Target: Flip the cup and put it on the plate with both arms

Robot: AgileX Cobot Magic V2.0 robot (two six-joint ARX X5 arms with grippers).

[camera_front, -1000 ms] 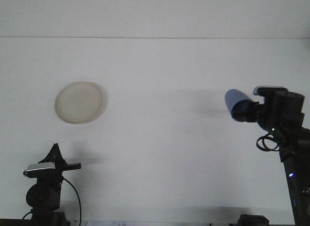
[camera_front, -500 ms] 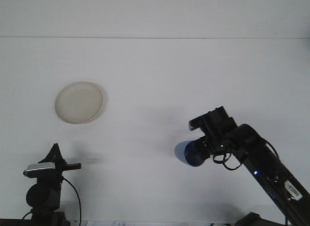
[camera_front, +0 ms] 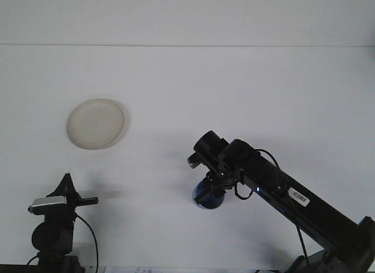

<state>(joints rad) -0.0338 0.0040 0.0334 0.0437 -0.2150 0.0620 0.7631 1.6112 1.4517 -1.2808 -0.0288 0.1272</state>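
A round cream plate [camera_front: 95, 123] lies on the white table at the left. My right arm reaches in from the bottom right to the table's middle. Its gripper [camera_front: 212, 186] points down and is shut on a blue cup [camera_front: 206, 197]. The cup is low over the table, well to the right of and nearer than the plate; whether it touches the surface I cannot tell. My left gripper [camera_front: 67, 183] stays at the bottom left, below the plate, with its fingers drawn together to a point and nothing in them.
The white table [camera_front: 246, 91] stretches back to a pale wall. A small camera [camera_front: 48, 204] sits on the left wrist, with a cable hanging beside it.
My right arm has swung from the far right to the centre, carrying the blue cup down and left and turning it from sideways to downward. The left arm and plate are unmoved.
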